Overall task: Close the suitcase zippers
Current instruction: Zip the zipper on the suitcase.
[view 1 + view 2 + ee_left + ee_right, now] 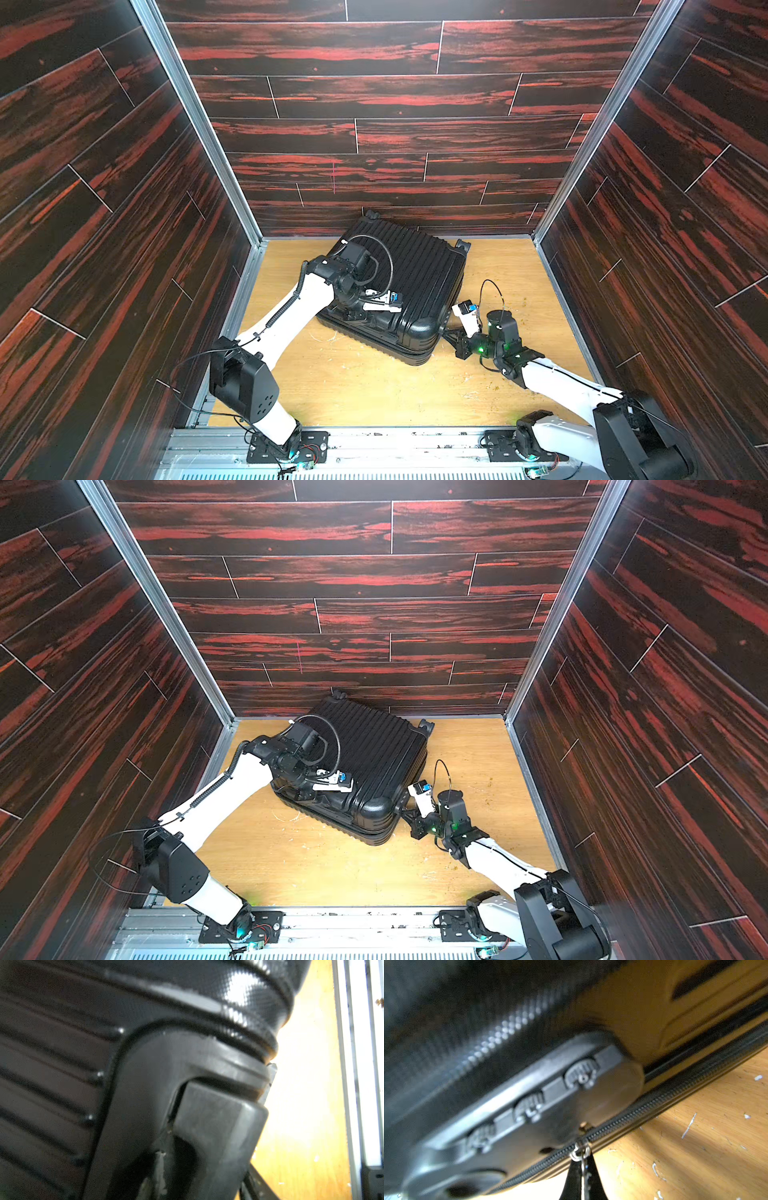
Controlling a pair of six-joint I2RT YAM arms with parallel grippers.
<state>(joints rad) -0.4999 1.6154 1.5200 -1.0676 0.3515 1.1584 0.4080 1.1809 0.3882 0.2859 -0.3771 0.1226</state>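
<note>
Suitcase [415, 282] beneath left arm [301, 309]; right pincer [581, 1162] pinches zipper pull [578, 1151]

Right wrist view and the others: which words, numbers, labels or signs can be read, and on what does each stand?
Nothing reads clearly in any view.
Three lock dials on the suitcase: marks like digits, too blurred to read.
zipper pull: no marking that can be made out.
blue patch on the right wrist camera, in a top view: too small to read.
</note>
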